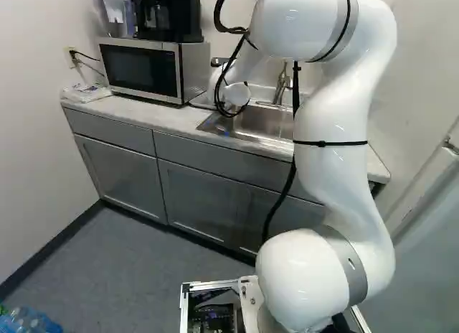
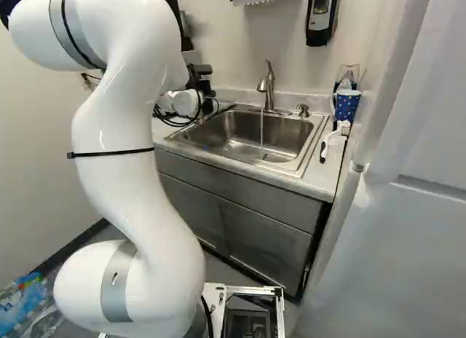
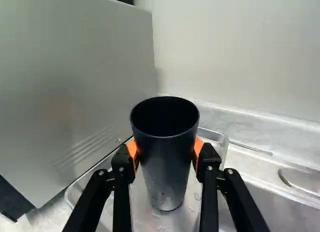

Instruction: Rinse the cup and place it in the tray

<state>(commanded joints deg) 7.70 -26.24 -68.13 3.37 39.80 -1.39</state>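
Black cup (image 3: 166,157) upright btwn gripper's (image 2: 204,90) orange pads (image 3: 132,149), clamped from 2 sides, cup base over metal tray (image 3: 150,221), can't tell if touching, tray near microwave (image 1: 140,67), tap (image 2: 269,90) running into sink (image 2: 218,130).

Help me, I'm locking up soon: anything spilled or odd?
The faucet is running into the sink while the pincer holds the cup at the tray, away from the stream, so that looks wasteful. Drops dot the tray; nothing else stands out.
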